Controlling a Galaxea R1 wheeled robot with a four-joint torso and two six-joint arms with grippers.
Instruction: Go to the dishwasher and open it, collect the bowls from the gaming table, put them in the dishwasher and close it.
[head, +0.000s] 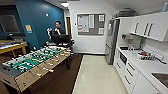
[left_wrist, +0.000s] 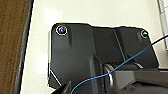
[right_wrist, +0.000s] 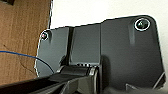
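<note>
The long narrow gaming table with its glossy white top and yellow edge band (head: 11, 46) lay at the frame's left edge, beyond the green-field football table (head: 35, 62), its long axis running leftward, while the grippers' opening could not be told.

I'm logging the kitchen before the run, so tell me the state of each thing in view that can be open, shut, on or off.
Upper cabinet doors: shut.
Lower drawers: shut.
Fridge: shut.
Ceiling light: on.
Doorway: looks open, hard to tell.
Dish rack: holds items, too small to name.
Foosball table: not in play; coloured items at its far end.
</note>
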